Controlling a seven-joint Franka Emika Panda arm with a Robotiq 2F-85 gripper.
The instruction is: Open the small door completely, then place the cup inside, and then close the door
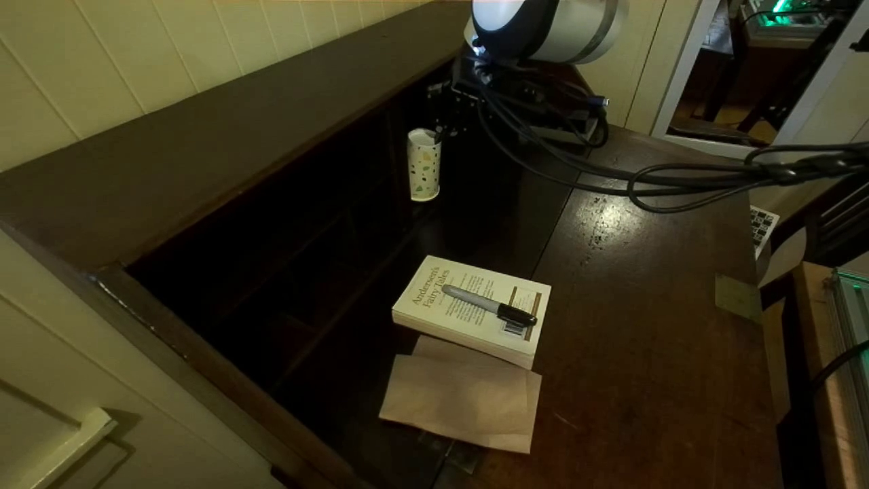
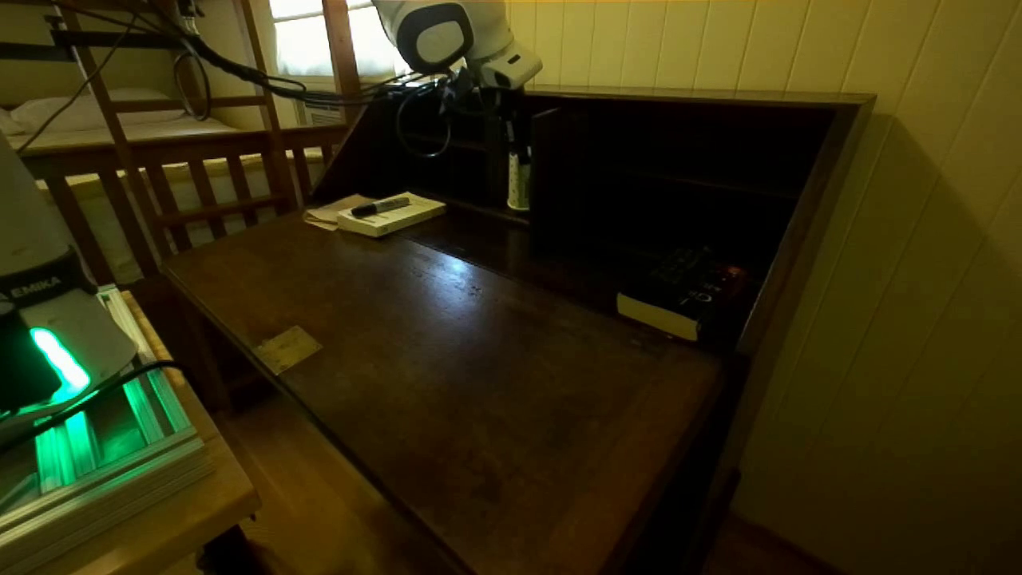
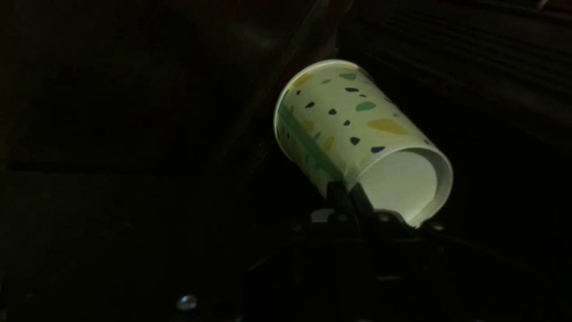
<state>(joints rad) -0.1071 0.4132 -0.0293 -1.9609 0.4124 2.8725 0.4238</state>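
The cup (image 3: 357,116), white with green, yellow and dark flecks, hangs in my gripper (image 3: 346,186). In the wrist view the jaws are closed on the wall of its near end, whose shallow white recess faces the camera. In both exterior views the cup (image 1: 425,170) stands roughly upright below the gripper, in front of the desk's compartments. The small door (image 2: 551,172), a dark upright panel, juts outward just beside the cup (image 2: 519,182) in an exterior view. Darkness hides its hinge, the inside of the compartment behind, and whether cup and panel touch.
A white book (image 1: 468,299) with a marker (image 1: 485,304) on top lies on the desk beside brown paper (image 1: 461,401). Toward the desk's far side rests a thick black book (image 2: 679,295). Loose cables (image 1: 652,183) hang from the arm over the lid (image 2: 479,359).
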